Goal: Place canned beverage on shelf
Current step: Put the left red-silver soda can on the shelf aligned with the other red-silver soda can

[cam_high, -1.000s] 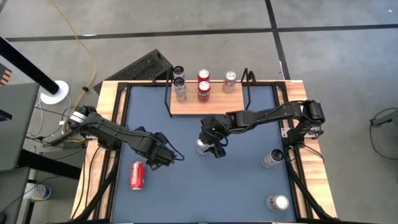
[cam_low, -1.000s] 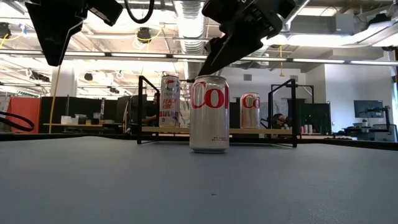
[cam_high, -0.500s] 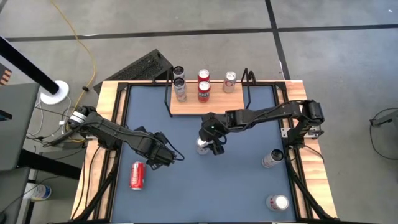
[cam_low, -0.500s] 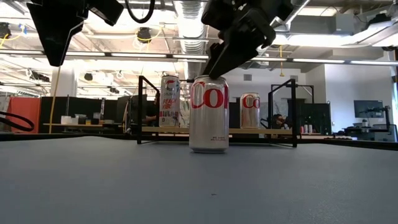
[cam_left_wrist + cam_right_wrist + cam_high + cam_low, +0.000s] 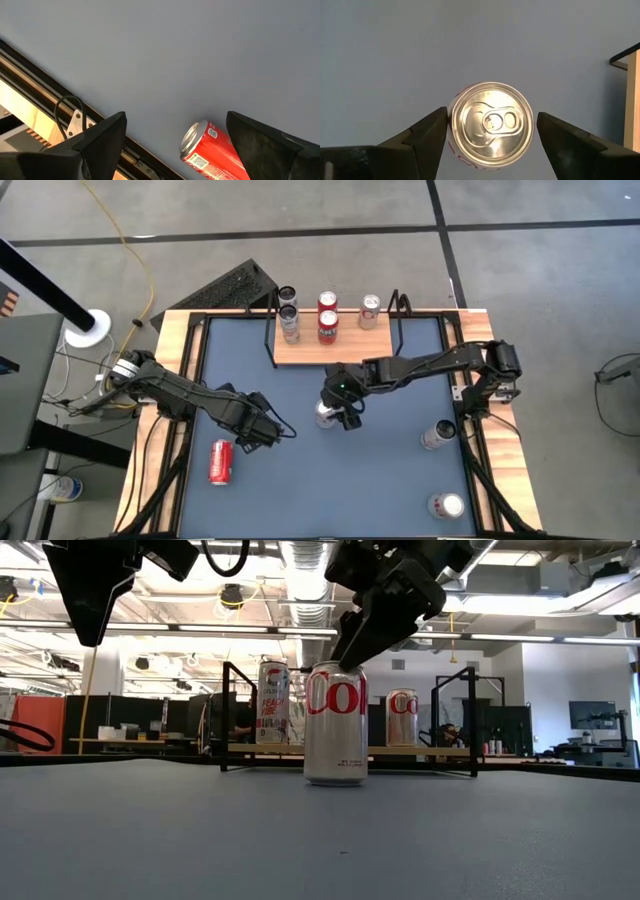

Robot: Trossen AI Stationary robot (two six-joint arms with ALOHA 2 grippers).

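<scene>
R pincer (image 5: 490, 135) open over upright silver can (image 5: 491, 120), L idle

We see blue-grey tabletop (image 5: 330, 480) with light-wood rim (image 5: 165, 400). Yellow cable (image 5: 147, 275) trails over grey floor (image 5: 540, 270) beyond it. White spool (image 5: 87, 328) sits off tabletop's left corner, dark ribbed panel (image 5: 228, 288) just behind rim. Across room we see ceiling duct (image 5: 305, 580), monitor (image 5: 589, 714), seated person (image 5: 447, 734).
</scene>
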